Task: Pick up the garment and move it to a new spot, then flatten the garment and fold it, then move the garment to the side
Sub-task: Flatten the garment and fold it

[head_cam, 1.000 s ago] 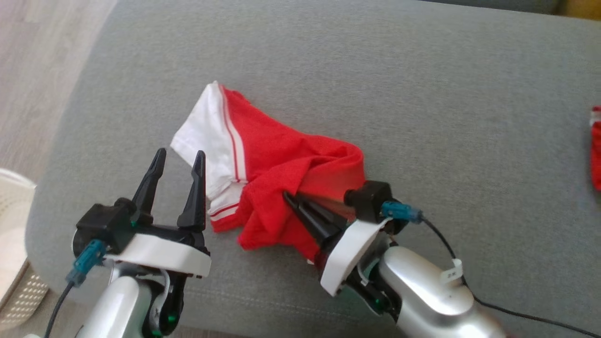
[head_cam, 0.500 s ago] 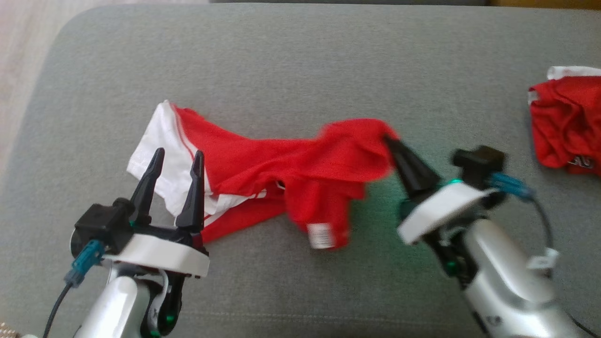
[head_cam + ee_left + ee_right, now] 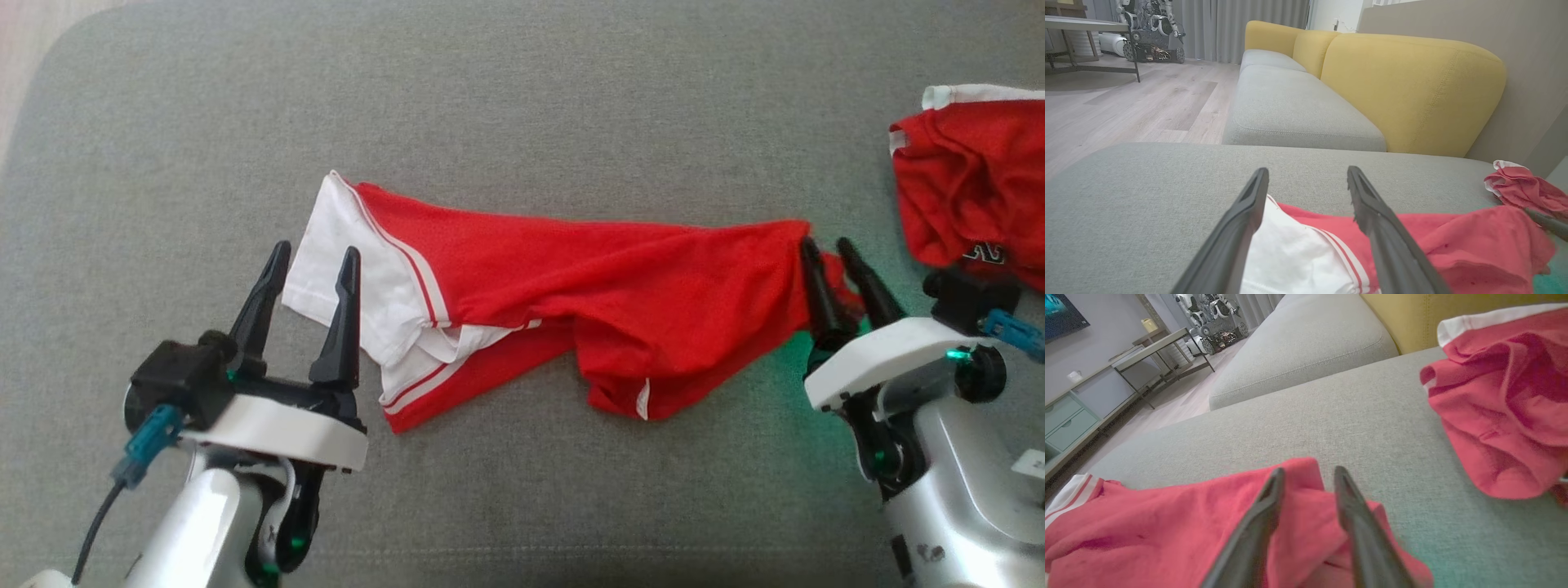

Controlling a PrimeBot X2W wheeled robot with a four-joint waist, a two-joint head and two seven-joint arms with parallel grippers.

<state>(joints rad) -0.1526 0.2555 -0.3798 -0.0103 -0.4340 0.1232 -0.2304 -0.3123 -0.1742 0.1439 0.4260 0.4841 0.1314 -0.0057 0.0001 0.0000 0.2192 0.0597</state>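
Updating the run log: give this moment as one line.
stage: flattening | garment: stretched across grey cushion | left claw: open above white end | right claw: open, red end between jaws

1. Head view: garment (image 3: 588,278) lies stretched L-to-R across mid of seat cushion (image 3: 522,106).
2. L gripper (image 3: 317,249) sits near-L, at garment's L end. In L wrist view that end lies betw. & below its fingers; contact can't tell.
3. R gripper (image 3: 825,242) at garment's R end, w/ a fold of cloth betw. its fingers.
4. 2nd garment (image 3: 971,171) heaped on same cushion, far R, just behind R gripper, apart from 1st.
5. L wrist view: another seat (image 3: 1290,106) behind cushion, backrest (image 3: 1404,90) along its R, floor (image 3: 1147,102) to its L, table (image 3: 1086,24) far back-L.
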